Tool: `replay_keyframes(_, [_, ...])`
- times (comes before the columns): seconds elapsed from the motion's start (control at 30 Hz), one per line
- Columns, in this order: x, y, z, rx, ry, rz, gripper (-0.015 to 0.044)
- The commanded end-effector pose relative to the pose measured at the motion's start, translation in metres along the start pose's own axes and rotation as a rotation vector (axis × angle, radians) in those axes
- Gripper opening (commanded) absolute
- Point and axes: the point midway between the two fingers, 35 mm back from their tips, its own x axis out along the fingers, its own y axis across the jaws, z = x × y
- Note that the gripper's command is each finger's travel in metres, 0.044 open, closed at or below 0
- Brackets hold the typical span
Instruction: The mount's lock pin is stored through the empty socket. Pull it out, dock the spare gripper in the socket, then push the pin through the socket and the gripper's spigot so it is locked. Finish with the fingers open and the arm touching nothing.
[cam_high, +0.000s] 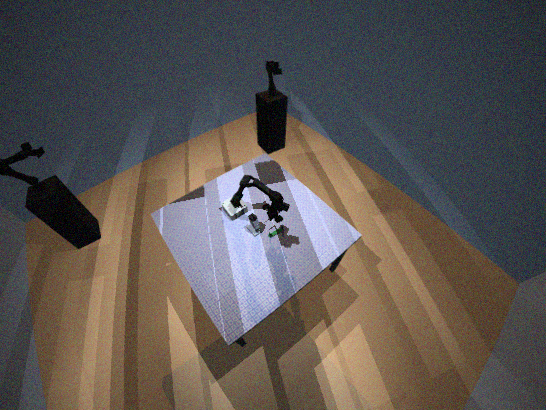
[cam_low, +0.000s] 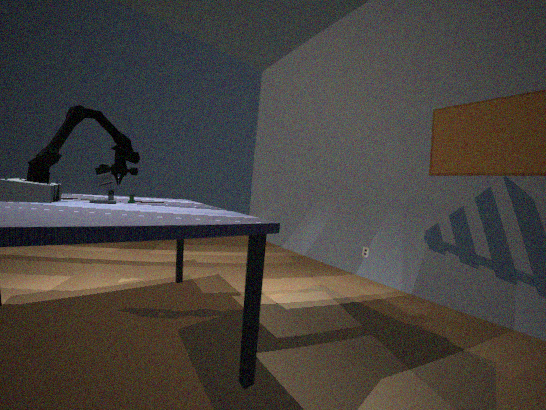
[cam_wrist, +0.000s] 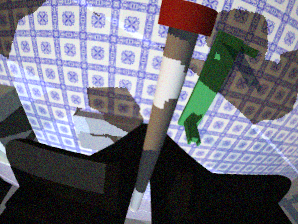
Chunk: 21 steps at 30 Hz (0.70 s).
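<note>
My gripper (cam_high: 274, 219) (cam_low: 119, 181) (cam_wrist: 149, 130) is shut on the lock pin (cam_wrist: 172, 82). The pin has a red head and passes at a slant between the fingertips, with its light tip showing below them in the wrist view. It is held above the table, to one side of the mount. The grey mount (cam_high: 254, 228) (cam_low: 111, 194) stands on the table; part of its pale base (cam_wrist: 100, 131) shows behind the fingers. The dark spare gripper (cam_high: 253, 218) (cam_low: 103, 169) is at the mount's top. How deep it sits, and the socket's pin hole, cannot be made out.
The green pin holder (cam_high: 275, 231) (cam_low: 131, 198) (cam_wrist: 202, 95) lies on the patterned table (cam_high: 260, 285) beside the mount, close below the pin. The arm's pale base block (cam_high: 234, 209) (cam_low: 30, 191) is behind the mount. Two dark pedestals (cam_high: 271, 120) (cam_high: 62, 212) stand off the table.
</note>
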Motion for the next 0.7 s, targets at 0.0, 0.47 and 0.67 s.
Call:
replay_keyframes(0.0, [-0.001,0.011,0.0,-0.003,-0.003,0.0,0.0])
replay_keyframes(0.47, [0.0,0.042,-0.003,-0.021,-0.003,-0.002,0.0])
replay_keyframes(0.67, [0.026,0.041,0.005,-0.025,-0.004,-0.002,0.0])
